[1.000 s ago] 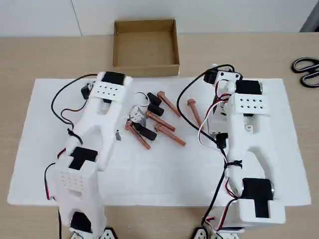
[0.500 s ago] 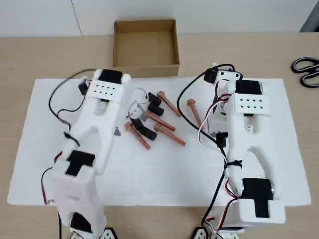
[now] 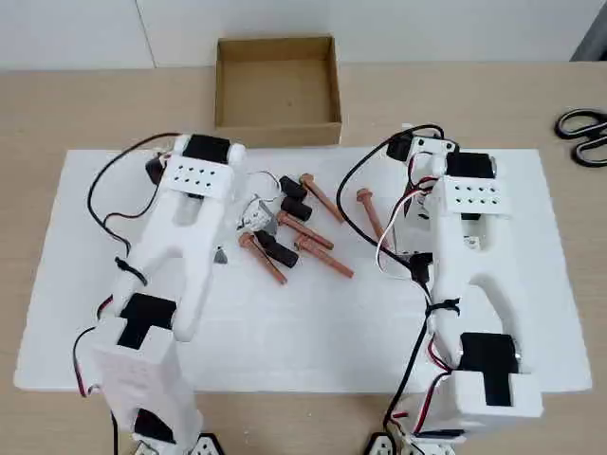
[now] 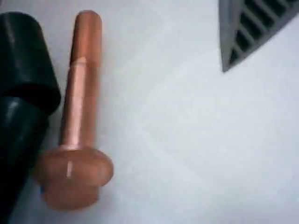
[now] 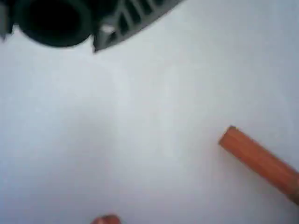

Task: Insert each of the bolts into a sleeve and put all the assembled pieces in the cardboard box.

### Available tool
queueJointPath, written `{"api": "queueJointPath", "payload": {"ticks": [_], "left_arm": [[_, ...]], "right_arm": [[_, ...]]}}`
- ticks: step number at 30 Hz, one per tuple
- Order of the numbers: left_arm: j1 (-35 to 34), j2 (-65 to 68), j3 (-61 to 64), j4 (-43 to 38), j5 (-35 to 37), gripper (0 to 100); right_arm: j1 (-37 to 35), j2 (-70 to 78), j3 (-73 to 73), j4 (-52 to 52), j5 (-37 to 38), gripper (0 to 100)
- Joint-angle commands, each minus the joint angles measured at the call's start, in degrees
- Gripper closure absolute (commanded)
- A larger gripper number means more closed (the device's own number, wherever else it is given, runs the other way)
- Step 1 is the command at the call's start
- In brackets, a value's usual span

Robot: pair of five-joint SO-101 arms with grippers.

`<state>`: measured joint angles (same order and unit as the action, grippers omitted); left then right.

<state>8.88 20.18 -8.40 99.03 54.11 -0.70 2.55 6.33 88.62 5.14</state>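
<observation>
My left pincer hangs released, gripping nothing, low over the white mat at the left edge of the scattered parts. It is just beside a copper bolt that lies against a black sleeve. More loose bolts and sleeves lie mid-mat. The cardboard box stands on the bench just past the mat's far edge. A lone bolt lies right of the cluster, near the right pincer; released or clenched, I cannot tell. Scissors rest at the far right.
</observation>
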Motion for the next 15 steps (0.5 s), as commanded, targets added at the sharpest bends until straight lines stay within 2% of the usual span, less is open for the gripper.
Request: {"api": "queueJointPath", "payload": {"ticks": [1,8,15], "left_arm": [[-0.35,-3.16,0.75,-1.76,0.18,69],[-0.53,3.43,0.75,-1.93,0.26,69],[-0.62,4.22,0.31,-2.11,0.26,69]], "right_arm": [[0.48,-0.40,-0.53,-0.48,0.26,99.5],[0.48,-0.40,-0.53,-0.48,0.26,99.5],[0.57,-0.40,-0.53,-0.48,0.26,99.5]]}}
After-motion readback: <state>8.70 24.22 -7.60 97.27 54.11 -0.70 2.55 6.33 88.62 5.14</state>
